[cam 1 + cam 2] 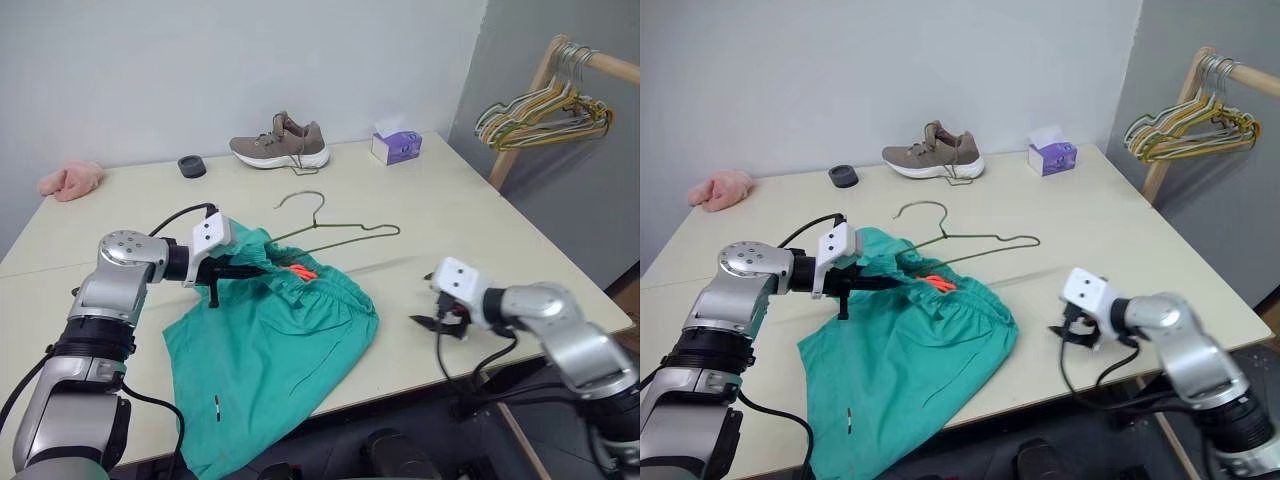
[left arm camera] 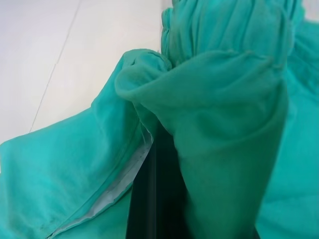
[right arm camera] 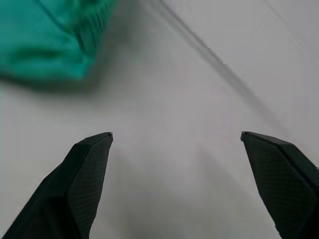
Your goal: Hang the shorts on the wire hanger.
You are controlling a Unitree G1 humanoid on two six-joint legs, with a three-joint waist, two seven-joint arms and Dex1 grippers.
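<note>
The teal shorts (image 1: 275, 345) lie spread on the table, with one leg hanging over the front edge. An orange tag (image 1: 301, 271) shows at the gathered waistband. My left gripper (image 1: 258, 270) is shut on the waistband's left part, and in the left wrist view the fabric (image 2: 224, 124) bunches over its fingers. The wire hanger (image 1: 335, 232) is raised off the table just behind the shorts, hook pointing away, its left end hidden by the waistband. Off to the shorts' right, my right gripper (image 3: 177, 134) hovers open over bare table, holding nothing.
A brown shoe (image 1: 280, 145), a purple tissue box (image 1: 396, 146) and a black round lid (image 1: 192, 166) stand along the back edge. A pink cloth (image 1: 70, 180) lies at the back left. A wooden rack with several coloured hangers (image 1: 545, 110) stands right of the table.
</note>
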